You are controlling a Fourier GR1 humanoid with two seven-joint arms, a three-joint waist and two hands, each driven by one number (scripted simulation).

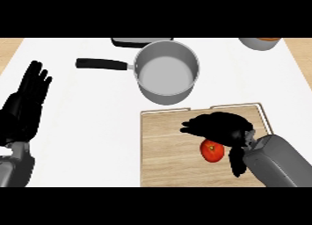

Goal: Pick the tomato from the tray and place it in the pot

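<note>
**Right hand over the tomato, pot up and to the left**

Head view: you are looking down on the right hand (222,126), which is hanging over the right half of the tray (166,162). The tomato (212,152) is lying on the wood on the robot's side of the palm, with its far edge tucked under the hand. The fingers (189,127) are pointing left and lying loosely apart. The thumb (237,165) is hanging down just right of the tomato. As far as I can judge, nothing is being held. The tomato is sitting in the gap between thumb and fingers, nearer the robot than the palm, so the closing move is asking for a small pull back and down. The tomato is looking close to round, so no long axis is dictating the wrist angle.

This hand is by far the nearer one. The left hand (23,109) is resting open, fingers up, at the view's left edge, well apart from the tray.

The tomato is lying well inside the tray's borders. The pot (165,49) is standing beyond the tray's far edge, near but not touching it, and its handle (103,63) is pointing left. The carry is running forward and slightly left, and it is having to clear the tray's far edge and then the pot's wall. Open counter (87,132) is lying to the left.
</note>
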